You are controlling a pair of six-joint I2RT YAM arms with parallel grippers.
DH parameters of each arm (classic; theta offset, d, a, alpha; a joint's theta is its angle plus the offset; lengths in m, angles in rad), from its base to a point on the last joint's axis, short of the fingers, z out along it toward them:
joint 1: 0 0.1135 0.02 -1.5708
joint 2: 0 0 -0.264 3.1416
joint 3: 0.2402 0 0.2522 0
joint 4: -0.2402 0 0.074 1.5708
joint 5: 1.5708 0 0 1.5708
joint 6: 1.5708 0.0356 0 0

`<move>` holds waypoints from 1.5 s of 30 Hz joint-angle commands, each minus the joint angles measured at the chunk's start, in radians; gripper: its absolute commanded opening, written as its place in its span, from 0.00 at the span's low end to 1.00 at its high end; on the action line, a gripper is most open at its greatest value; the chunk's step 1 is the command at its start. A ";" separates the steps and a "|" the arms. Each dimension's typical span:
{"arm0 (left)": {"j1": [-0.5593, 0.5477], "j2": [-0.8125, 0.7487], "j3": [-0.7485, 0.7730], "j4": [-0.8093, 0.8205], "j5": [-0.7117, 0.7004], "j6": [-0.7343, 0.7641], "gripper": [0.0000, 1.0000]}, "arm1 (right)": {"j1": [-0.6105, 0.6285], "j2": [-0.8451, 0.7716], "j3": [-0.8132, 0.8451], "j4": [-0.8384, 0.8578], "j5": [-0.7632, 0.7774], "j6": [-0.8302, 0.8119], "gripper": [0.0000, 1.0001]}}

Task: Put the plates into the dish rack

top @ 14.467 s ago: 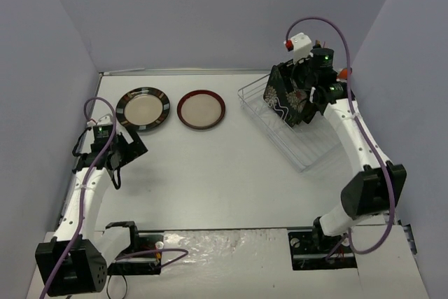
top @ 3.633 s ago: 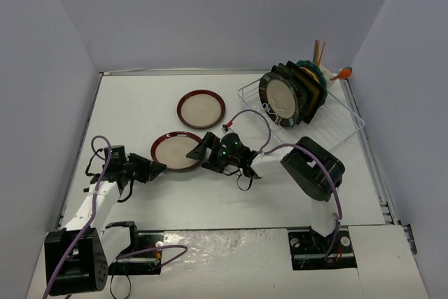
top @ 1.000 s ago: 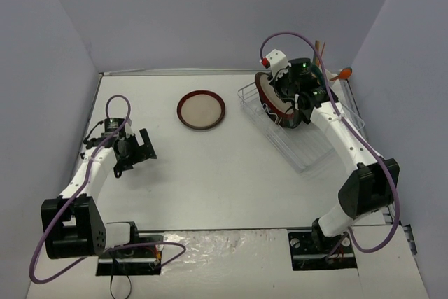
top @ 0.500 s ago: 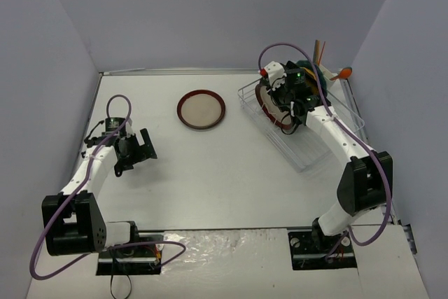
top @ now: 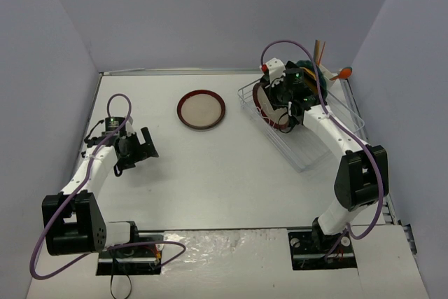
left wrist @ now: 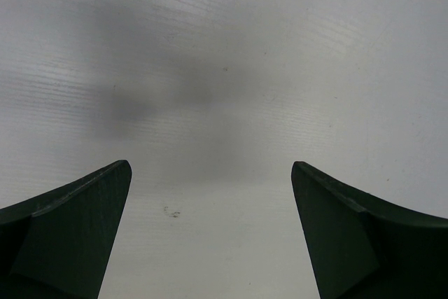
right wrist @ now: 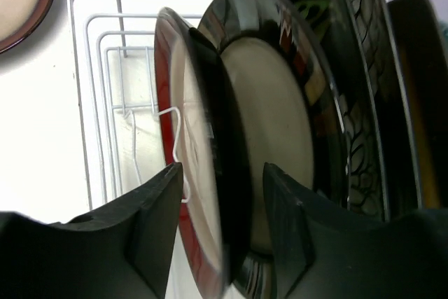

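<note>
The red-rimmed plate (right wrist: 183, 173) stands in the rack (right wrist: 98, 103) against the other plates (right wrist: 336, 138), the right tool (right wrist: 222, 169) astride its rim with jaws loosely parted, so release seems underway, and next it must lift clear for the last plate (top: 201, 109) on the desk (left wrist: 224, 47), where the left tool (left wrist: 210, 164) hangs wide and empty.

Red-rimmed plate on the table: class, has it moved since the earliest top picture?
No. The plate lies in the same spot, equally far from the table's far edge and the rack.
</note>
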 commanded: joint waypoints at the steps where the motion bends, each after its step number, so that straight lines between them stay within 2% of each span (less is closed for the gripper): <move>1: 0.005 -0.032 0.016 0.056 0.045 -0.019 0.97 | -0.004 -0.066 0.032 0.110 -0.010 0.038 0.52; 7: -0.002 -0.029 -0.001 0.146 0.105 -0.104 0.97 | -0.001 -0.182 0.007 0.109 -0.007 0.082 0.64; 12: -0.023 0.040 0.028 0.252 0.141 -0.209 0.97 | -0.001 -0.319 -0.010 0.111 -0.016 0.168 0.88; 15: -0.044 0.087 0.068 0.321 0.143 -0.278 0.97 | -0.001 -0.401 -0.022 0.111 -0.022 0.232 0.97; 17: -0.052 0.161 0.116 0.350 0.135 -0.311 0.97 | -0.001 -0.453 -0.040 0.111 -0.024 0.286 0.99; 26: -0.175 0.462 0.356 0.411 0.083 -0.410 0.97 | -0.003 -0.646 -0.194 0.136 -0.120 0.479 1.00; 34: -0.208 0.690 0.578 0.379 0.054 -0.465 0.90 | -0.003 -0.733 -0.293 0.136 -0.193 0.559 1.00; 42: -0.221 0.754 0.633 0.341 0.011 -0.479 0.79 | -0.002 -0.732 -0.336 0.152 -0.248 0.589 1.00; 45: -0.226 0.778 0.651 0.320 -0.003 -0.478 0.71 | -0.001 -0.725 -0.338 0.160 -0.253 0.590 1.00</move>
